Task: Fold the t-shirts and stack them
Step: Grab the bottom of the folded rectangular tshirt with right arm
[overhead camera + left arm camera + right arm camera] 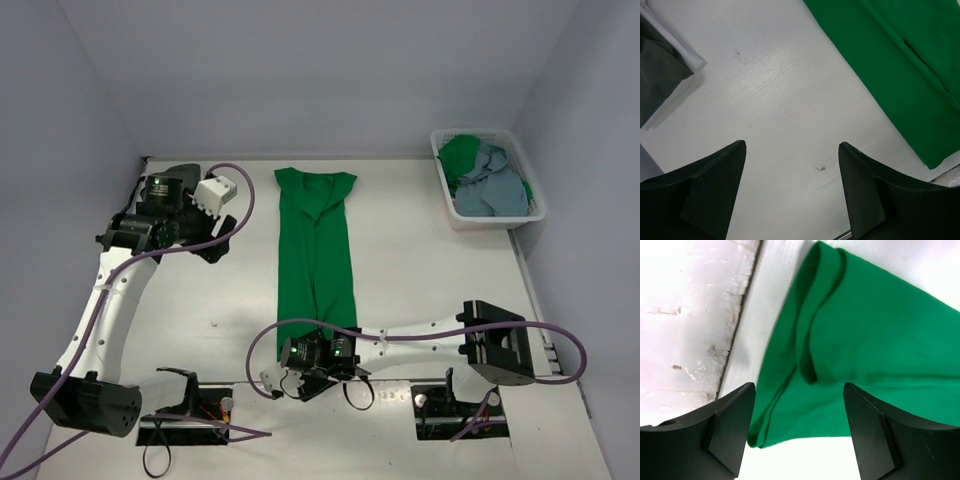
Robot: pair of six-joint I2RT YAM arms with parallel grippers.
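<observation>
The green shirt [315,255] lies mid-table [420,250] as a long narrow strip. Its long axis runs near to far, collar at the far end and hem at the near edge. Its sides are folded in and meet along a line down the middle; the cloth is flat and bright. The right gripper [799,390] hovers over the layered hem corner, jaws wide, gripping nothing. The left gripper [792,145] is wide too, over bare table beside a dark grey shirt [655,75].

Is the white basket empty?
No, the basket has a green cloth and a blue-grey cloth inside it.
</observation>
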